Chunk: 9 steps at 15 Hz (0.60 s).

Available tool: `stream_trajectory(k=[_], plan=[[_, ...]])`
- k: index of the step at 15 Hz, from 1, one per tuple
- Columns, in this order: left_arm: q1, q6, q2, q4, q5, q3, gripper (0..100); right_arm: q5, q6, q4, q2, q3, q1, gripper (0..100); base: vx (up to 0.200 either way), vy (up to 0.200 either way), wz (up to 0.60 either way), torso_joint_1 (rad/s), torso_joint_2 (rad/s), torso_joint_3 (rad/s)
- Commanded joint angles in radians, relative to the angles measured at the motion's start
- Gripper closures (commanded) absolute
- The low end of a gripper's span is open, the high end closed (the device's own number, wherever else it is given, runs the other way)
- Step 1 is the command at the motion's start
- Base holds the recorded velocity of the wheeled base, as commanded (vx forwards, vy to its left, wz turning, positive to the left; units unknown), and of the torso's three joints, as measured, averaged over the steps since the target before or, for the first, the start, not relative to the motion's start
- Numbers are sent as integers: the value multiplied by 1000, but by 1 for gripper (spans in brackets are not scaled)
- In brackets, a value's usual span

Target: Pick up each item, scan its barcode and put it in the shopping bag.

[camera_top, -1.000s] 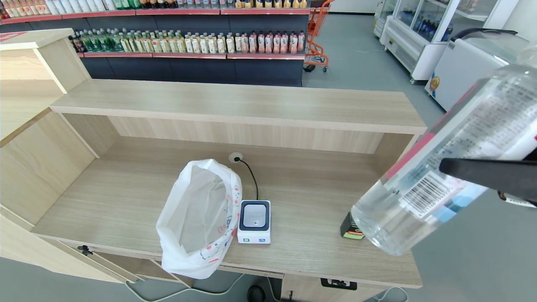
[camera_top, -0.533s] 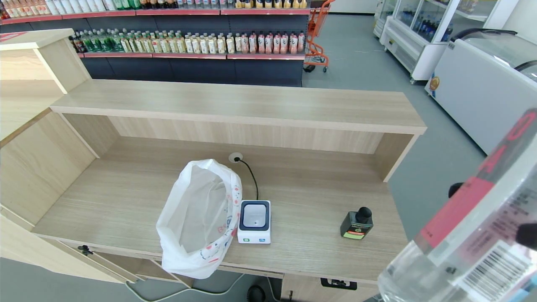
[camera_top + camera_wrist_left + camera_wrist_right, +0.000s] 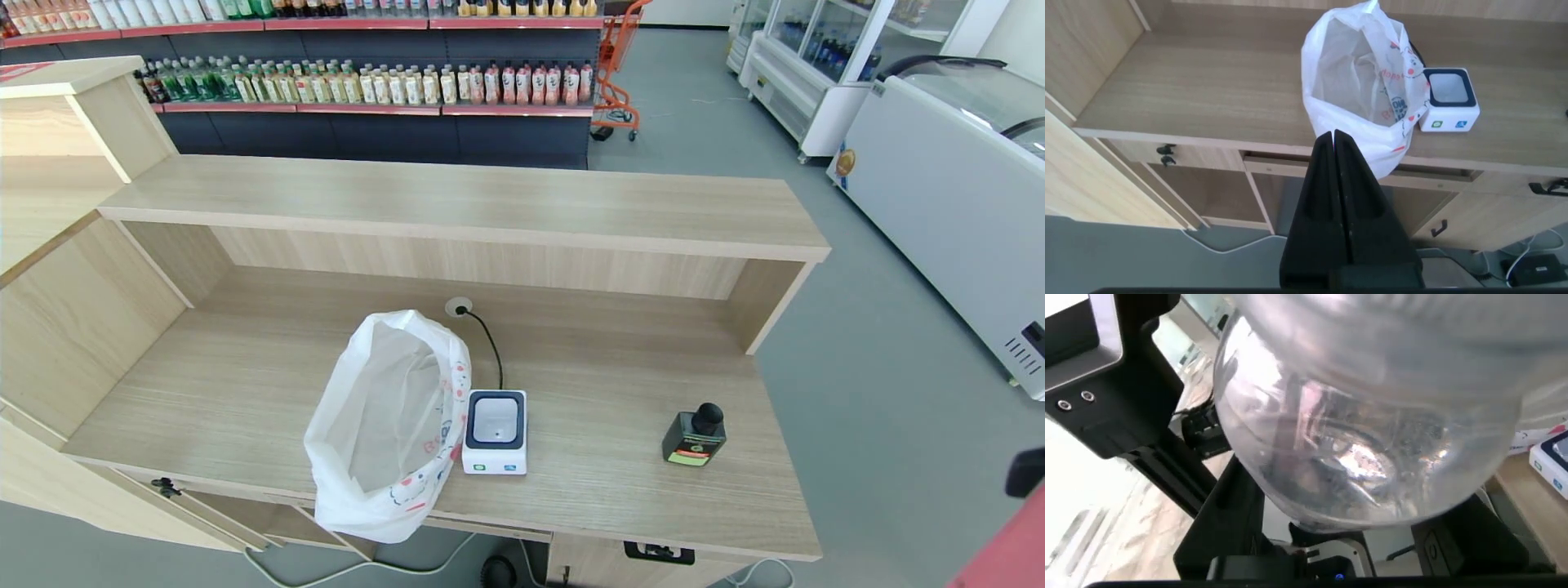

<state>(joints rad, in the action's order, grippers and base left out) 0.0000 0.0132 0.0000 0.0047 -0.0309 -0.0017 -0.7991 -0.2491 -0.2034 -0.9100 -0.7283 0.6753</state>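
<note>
Far out to the right of the scanner (image 3: 495, 431), past the edge of the tabletop (image 3: 604, 359) and raised close under the head camera, the clear bottle (image 3: 1372, 441) is clamped in the right arm's fingers (image 3: 1027, 472), which are closed around its body. A strip of its red label (image 3: 1008, 555) shows low at the head view's right edge. Seen from the wrist, its rounded base looks glassy and seems full of liquid. I judge it fairly heavy for its size, smooth, and prone to slipping or twisting in a narrow pinch, with thin plastic walls that would give under a hard squeeze. The safest hold is probably across the straight labelled middle, leaving the print free to face the scanner's window. The left arm's fingers (image 3: 1324, 180) are pressed together with nothing between them, hanging in front of the tabletop, short of the shopping bag (image 3: 384, 425). That bag, thin and floppy, stands open-mouthed touching the scanner's left side, and a small dark bottle (image 3: 694, 437) waits on the tabletop well to the scanner's right.
</note>
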Motion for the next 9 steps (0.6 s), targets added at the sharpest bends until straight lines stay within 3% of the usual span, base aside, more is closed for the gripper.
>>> stream_trajectory(k=[1,4,9], plan=[[0,-1,2,0,0,0,100,-2,2,1,59,40,12,100,0,0,0,0,0,0],[0,-1,2,0,0,-1,100,5,28,58,117,86,1,100,0,0,0,0,0,0],[0,1,2,0,0,0,100,6,4,65,109,55,-22,100,0,0,0,0,0,0]])
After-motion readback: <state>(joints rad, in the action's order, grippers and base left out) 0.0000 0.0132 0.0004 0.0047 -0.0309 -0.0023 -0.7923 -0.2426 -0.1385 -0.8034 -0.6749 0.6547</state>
